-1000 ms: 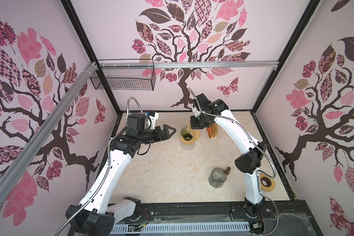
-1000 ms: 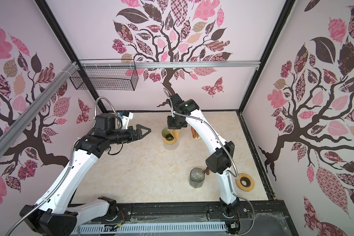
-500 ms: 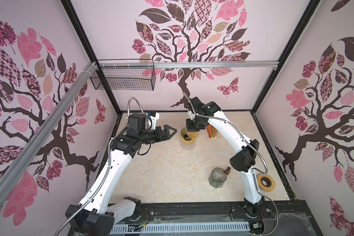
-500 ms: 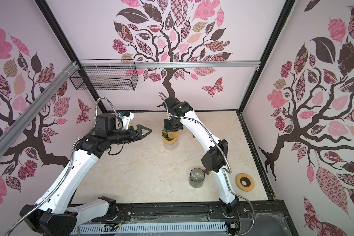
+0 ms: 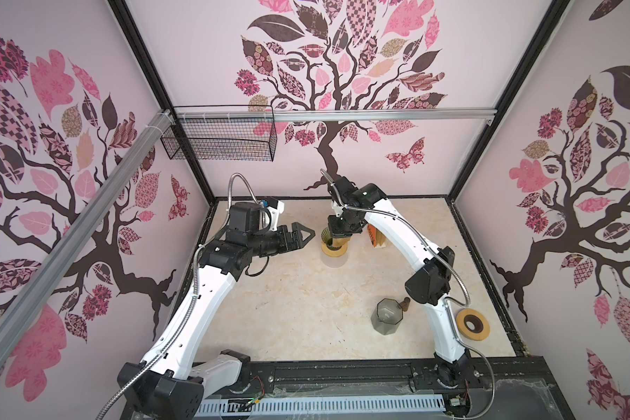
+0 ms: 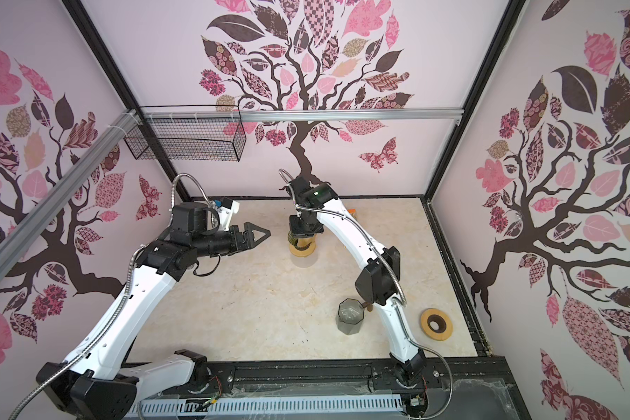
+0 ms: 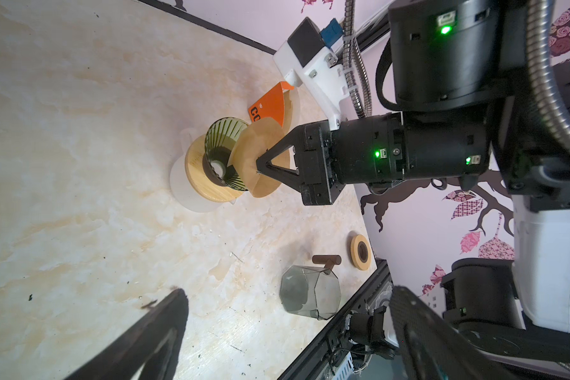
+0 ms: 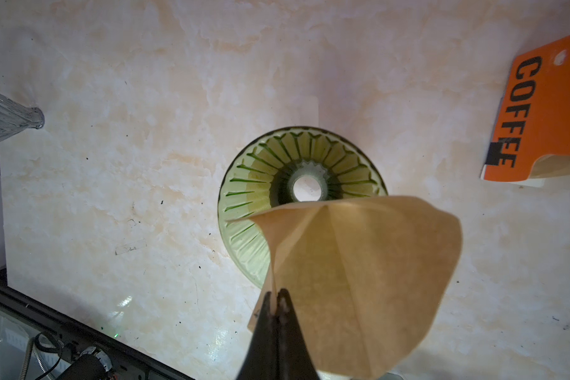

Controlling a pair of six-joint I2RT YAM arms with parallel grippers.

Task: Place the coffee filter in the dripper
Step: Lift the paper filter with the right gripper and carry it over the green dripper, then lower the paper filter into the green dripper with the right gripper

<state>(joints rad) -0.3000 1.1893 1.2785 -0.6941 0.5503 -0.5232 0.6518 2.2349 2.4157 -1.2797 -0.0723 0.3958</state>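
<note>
The filter, a tan paper cone partly spread open, is pinched by its edge in the clenched right gripper and hangs over one side of the dripper's mouth. It is not seated in the bowl, and whether it touches the rim I cannot tell. The marbled table carries everything else. The left gripper hovers above it with jaws released and wide, holding nothing. It points at the dripper from the left and stays apart from it. Near the front right stands a smoky glass carafe, upright, with a brown handle on its far side. An orange packet marked COFFEE leans just beside the dripper, at the back of the table. The dripper itself is ribbed green glass in a round wooden base, upright, its centre hole showing clear. A wooden ring lies flat near the right edge, with the right arm's lower link between it and the carafe in both top views.
</note>
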